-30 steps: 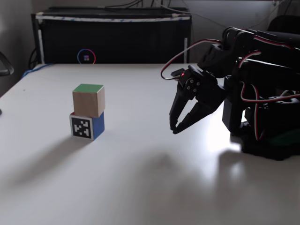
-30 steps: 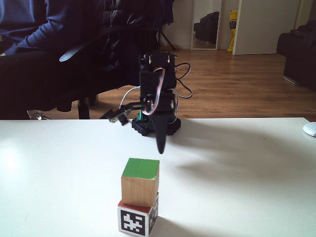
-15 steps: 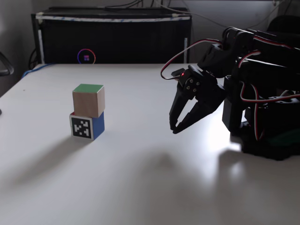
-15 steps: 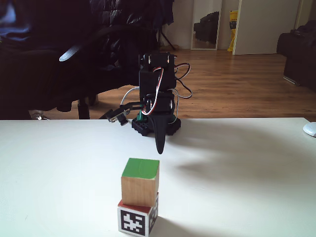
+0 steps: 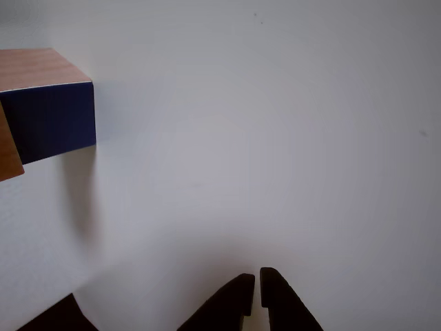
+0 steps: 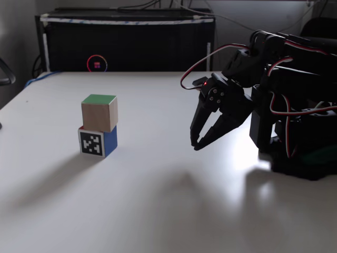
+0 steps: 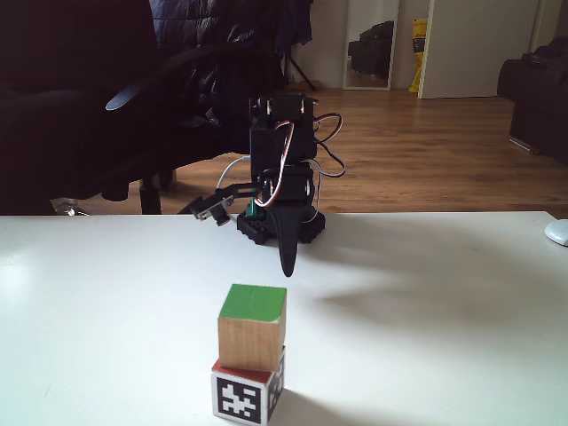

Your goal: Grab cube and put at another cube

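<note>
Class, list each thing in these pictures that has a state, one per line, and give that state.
Green-faced cube: stacked on the blue cube, slightly askew, free of the claw.
Blue cube: on the table, carrying the green-faced cube.
Claw: shut, empty, above the table beside the stack.

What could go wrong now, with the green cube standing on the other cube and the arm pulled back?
The green cube sits shifted and slightly turned on the blue cube, overhanging one side, so a bump to the table might topple it. The gripper, nearly shut, hangs low over the table; if the arm swings back toward the stack, it could knock it down.
</note>
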